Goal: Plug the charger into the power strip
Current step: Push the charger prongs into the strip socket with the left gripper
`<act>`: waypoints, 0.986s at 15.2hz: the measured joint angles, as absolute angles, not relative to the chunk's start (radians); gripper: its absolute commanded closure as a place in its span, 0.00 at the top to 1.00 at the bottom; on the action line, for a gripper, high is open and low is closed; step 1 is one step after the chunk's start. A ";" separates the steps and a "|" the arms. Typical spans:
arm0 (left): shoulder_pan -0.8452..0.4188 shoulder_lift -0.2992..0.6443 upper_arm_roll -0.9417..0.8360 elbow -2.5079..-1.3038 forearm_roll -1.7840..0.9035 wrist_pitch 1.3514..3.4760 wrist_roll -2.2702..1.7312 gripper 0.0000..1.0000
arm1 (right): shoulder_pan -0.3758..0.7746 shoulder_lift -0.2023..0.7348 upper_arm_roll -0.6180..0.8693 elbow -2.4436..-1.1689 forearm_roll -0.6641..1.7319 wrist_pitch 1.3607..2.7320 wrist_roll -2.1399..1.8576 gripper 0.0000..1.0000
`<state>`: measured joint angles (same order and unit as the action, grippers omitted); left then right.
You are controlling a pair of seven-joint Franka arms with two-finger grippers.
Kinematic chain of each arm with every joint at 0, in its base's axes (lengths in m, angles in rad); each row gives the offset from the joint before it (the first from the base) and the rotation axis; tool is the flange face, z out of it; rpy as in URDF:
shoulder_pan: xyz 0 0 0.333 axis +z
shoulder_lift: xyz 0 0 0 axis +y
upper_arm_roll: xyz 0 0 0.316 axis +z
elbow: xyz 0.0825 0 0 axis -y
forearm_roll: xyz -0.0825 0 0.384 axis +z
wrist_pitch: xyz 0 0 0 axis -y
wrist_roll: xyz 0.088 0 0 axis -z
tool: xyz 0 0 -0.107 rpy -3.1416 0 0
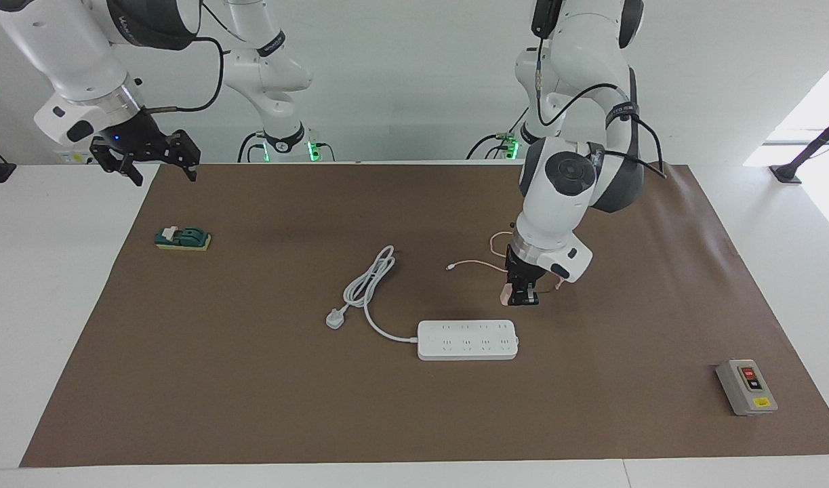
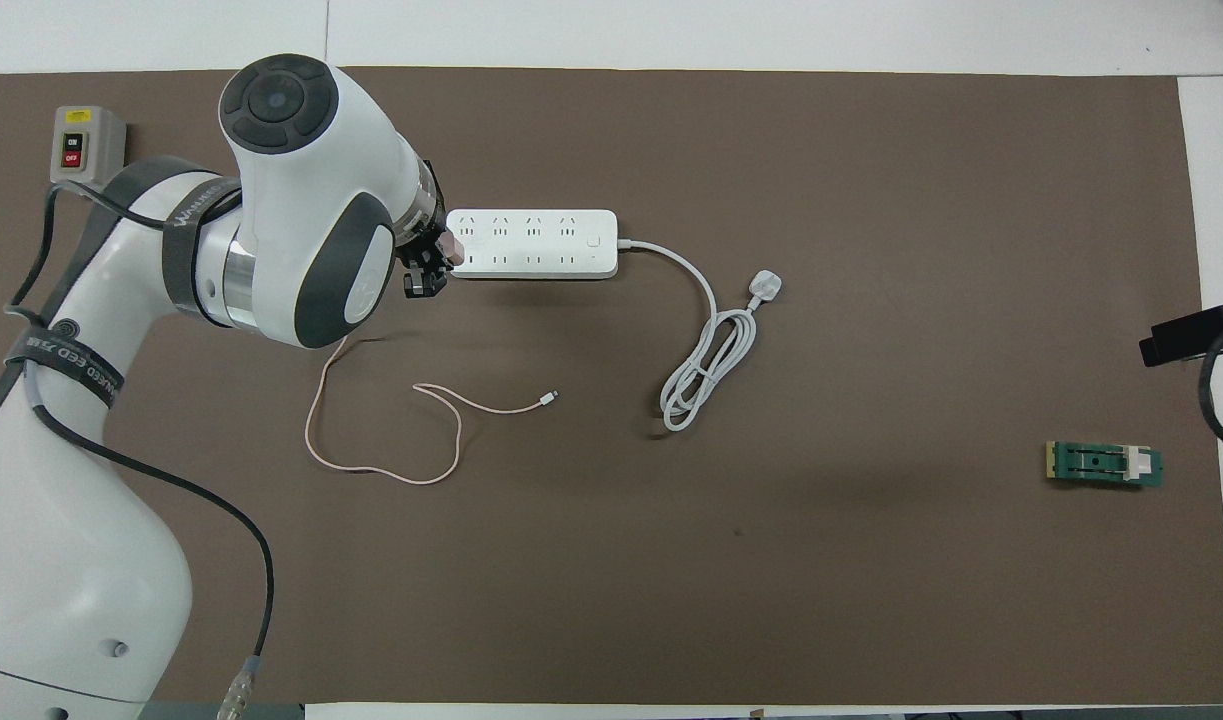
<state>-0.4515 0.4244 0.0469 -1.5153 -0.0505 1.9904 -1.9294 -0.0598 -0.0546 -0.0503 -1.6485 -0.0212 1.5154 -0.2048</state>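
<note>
My left gripper (image 1: 521,297) is shut on the charger (image 1: 505,293), a small pale-pink cube, and holds it in the air just above the mat. In the overhead view the charger (image 2: 450,250) sits at the end of the power strip (image 2: 531,243) toward the left arm's end of the table, apart from its sockets. The white power strip (image 1: 467,339) lies flat mid-table. The charger's thin pink cable (image 2: 391,470) trails in loops on the mat, nearer to the robots than the strip. My right gripper (image 1: 158,161) hangs open over the mat's edge and waits.
The strip's thick white cord (image 2: 706,365) lies coiled beside it, ending in a white plug (image 2: 764,288). A grey switch box (image 2: 81,143) stands at the left arm's end, and a green clip-like part (image 2: 1104,464) lies at the right arm's end.
</note>
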 measured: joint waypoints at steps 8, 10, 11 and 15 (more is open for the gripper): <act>-0.432 0.476 0.056 -1.525 -0.051 2.066 -1.882 0.00 | -0.060 -0.052 -0.051 -1.641 -0.025 1.512 -0.203 1.00; -0.430 0.497 0.056 -1.525 -0.051 2.074 -1.881 0.00 | -0.060 -0.052 -0.051 -1.641 -0.030 1.512 -0.203 1.00; -0.430 0.505 0.056 -1.525 -0.051 2.077 -1.880 0.00 | -0.060 -0.052 -0.051 -1.641 -0.031 1.512 -0.203 1.00; -0.432 0.515 0.052 -1.524 -0.051 2.084 -1.879 0.00 | -0.060 -0.052 -0.051 -1.640 -0.032 1.512 -0.201 1.00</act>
